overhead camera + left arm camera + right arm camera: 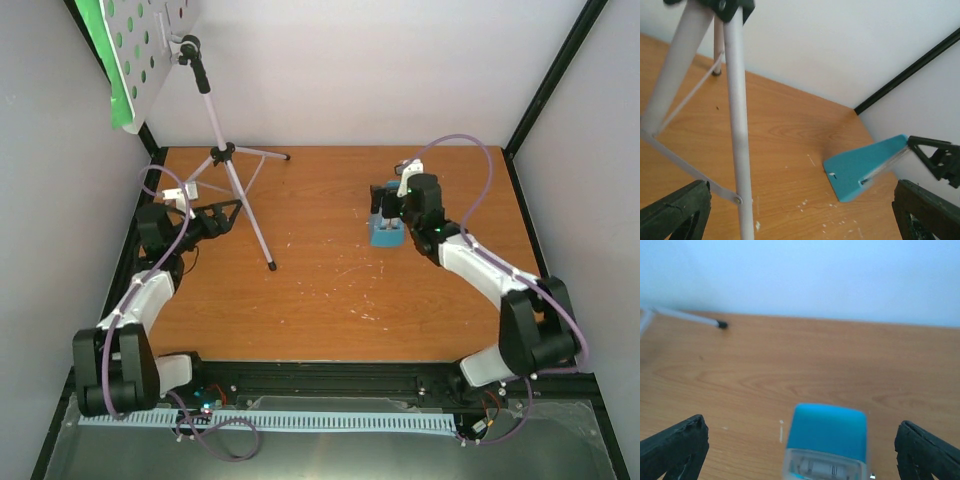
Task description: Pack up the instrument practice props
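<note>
Jaws spread wide, the right gripper (800, 422) brackets the small blue pyramid metronome (827, 432) right of centre on the wooden table (330, 300), so grasping it seems the step in hand, needing a square close; the left gripper (801, 186), equally parted, faces the silver tripod music stand (737, 125).

A wooden table (330, 290) carries the tripod music stand (222, 153) and blue metronome (385, 237).
</note>
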### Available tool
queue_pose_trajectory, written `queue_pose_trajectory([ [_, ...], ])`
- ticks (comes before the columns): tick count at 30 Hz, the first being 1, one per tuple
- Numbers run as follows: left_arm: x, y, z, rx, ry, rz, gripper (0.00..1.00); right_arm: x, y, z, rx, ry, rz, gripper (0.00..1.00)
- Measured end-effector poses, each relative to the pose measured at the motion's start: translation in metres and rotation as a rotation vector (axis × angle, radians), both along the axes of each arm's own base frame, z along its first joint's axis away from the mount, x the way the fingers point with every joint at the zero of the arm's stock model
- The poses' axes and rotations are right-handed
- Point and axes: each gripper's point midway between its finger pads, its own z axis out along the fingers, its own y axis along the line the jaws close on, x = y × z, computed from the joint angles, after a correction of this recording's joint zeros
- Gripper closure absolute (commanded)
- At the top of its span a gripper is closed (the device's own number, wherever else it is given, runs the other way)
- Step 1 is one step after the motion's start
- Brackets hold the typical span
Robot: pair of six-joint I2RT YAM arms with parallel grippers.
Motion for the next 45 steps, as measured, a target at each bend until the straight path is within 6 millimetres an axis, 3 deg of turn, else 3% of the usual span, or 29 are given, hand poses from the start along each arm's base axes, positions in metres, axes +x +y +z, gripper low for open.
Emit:
queue_pose_trajectory([
  [3, 0.003, -0.003, -0.011, -0.059, 0.046, -0.030, 0.01, -0.014, -0.001, 0.041, 0.048, -0.068, 0.028, 0.00],
  [7, 0.014, -0.003, -0.010, -0.076, 0.055, -0.043, 0.01, -0.039, -0.002, 0.085, 0.118, -0.126, 0.068, 0.00],
  [11, 0.038, 0.002, -0.020, -0.080, 0.094, -0.019, 0.01, -0.067, -0.004, 0.107, 0.171, -0.122, 0.104, 0.00],
  [19, 0.067, -0.003, -0.072, -0.158, 0.197, -0.083, 0.21, -0.122, 0.002, 0.156, 0.335, -0.181, 0.228, 0.00],
  [22, 0.070, -0.006, -0.072, -0.186, 0.181, -0.107, 0.36, -0.122, 0.010, 0.156, 0.355, -0.168, 0.267, 0.00],
  [25, 0.073, -0.010, -0.063, -0.195, 0.144, -0.134, 0.47, -0.106, 0.023, 0.151, 0.351, -0.106, 0.298, 0.00],
  [30, 0.082, -0.016, -0.045, -0.188, 0.075, -0.168, 0.63, -0.082, 0.048, 0.168, 0.360, -0.083, 0.385, 0.00],
  [37, 0.085, -0.019, -0.048, -0.129, 0.060, -0.181, 0.98, -0.089, 0.060, 0.147, 0.407, -0.040, 0.454, 0.00],
  [45, 0.080, -0.019, -0.049, -0.083, 0.028, -0.178, 1.00, -0.099, 0.056, 0.141, 0.392, -0.045, 0.462, 0.00],
])
